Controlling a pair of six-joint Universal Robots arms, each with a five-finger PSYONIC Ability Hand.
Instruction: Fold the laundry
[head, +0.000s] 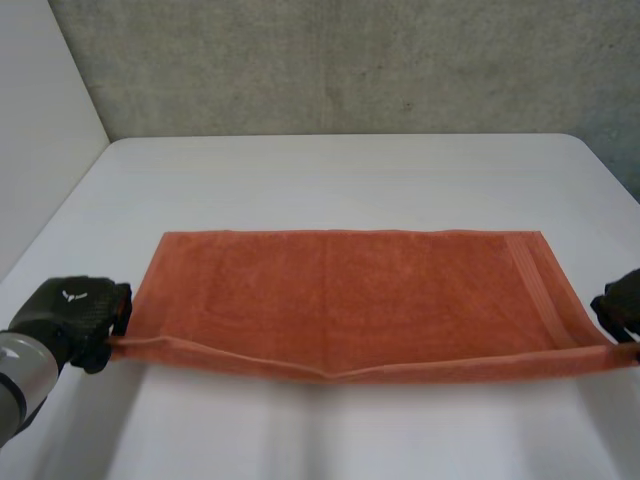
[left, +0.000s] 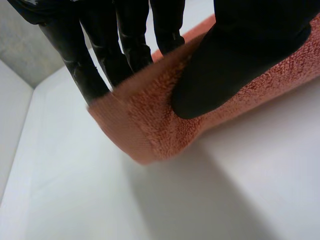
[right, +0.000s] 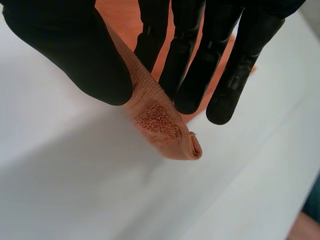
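An orange towel (head: 350, 295) lies spread across the white table (head: 340, 180), its near edge lifted off the surface and sagging in the middle. My left hand (head: 75, 315) pinches the near left corner of the towel (left: 145, 130) between thumb and fingers. My right hand (head: 622, 303) pinches the near right corner (right: 165, 125) the same way, thumb on one side and fingers on the other. Both corners hang a little above the table.
A grey concrete wall (head: 350, 60) stands behind the table's far edge. Bare table surface stretches beyond the towel and in front of it (head: 330, 430).
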